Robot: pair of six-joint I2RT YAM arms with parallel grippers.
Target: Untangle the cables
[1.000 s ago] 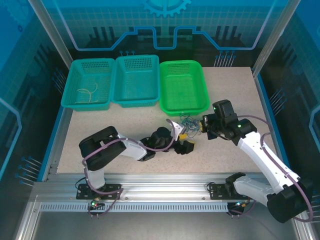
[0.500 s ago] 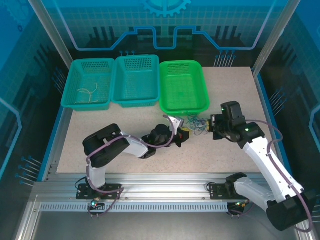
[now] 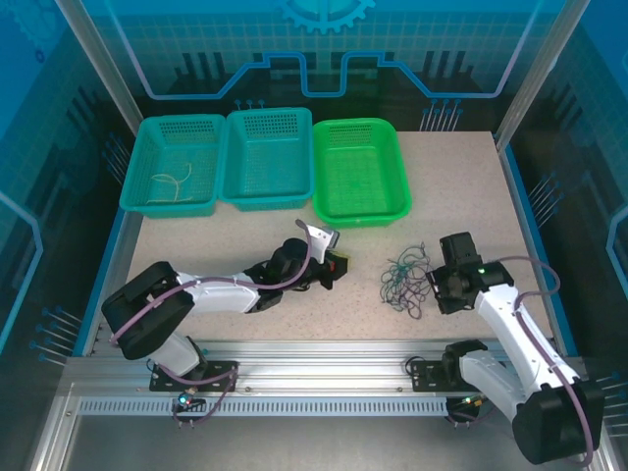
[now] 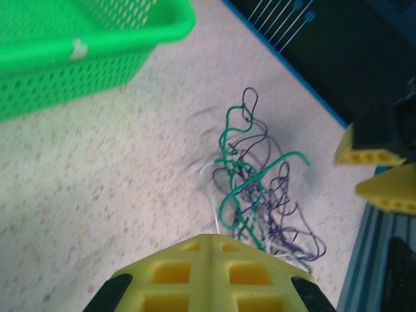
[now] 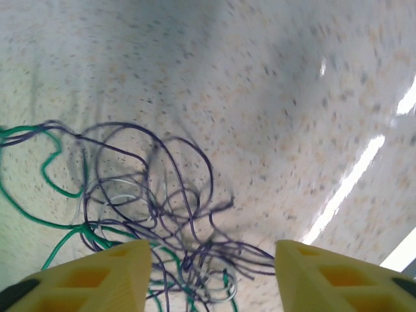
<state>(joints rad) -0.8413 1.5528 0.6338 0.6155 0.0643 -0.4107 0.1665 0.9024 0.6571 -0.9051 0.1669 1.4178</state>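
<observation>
Cables (image 3: pixel 406 279) sit in one loose tangle on the speckled surface (image 3: pixel 196 245), right of centre, in front of the bright green basket (image 3: pixel 359 172) and apart from it. Up close from the left wrist, green loops ride on top, purplish curls crowd underneath, and a pale wire slips down the near side.

Now the left fingers (image 4: pixel 172 276): pressed flat together, no gap at all, tips pointing at the tangle. A few wires run down behind those tips, and whether any is pinched I cannot tell. From above, they sit to the left of the clump, a little apart from it.

Over on the other side, the right fingers (image 5: pixel 88 279) stand well apart and hold nothing, poised at the right edge of the tangle. Purplish and green loops lie on the surface between and beyond them.

Along the far edge, two teal baskets line up left of the green one. The middle teal basket (image 3: pixel 270 157) comes first, then the far-left teal basket (image 3: pixel 147 147), which has a cream-white strand (image 3: pixel 173 186) curled on its floor.
</observation>
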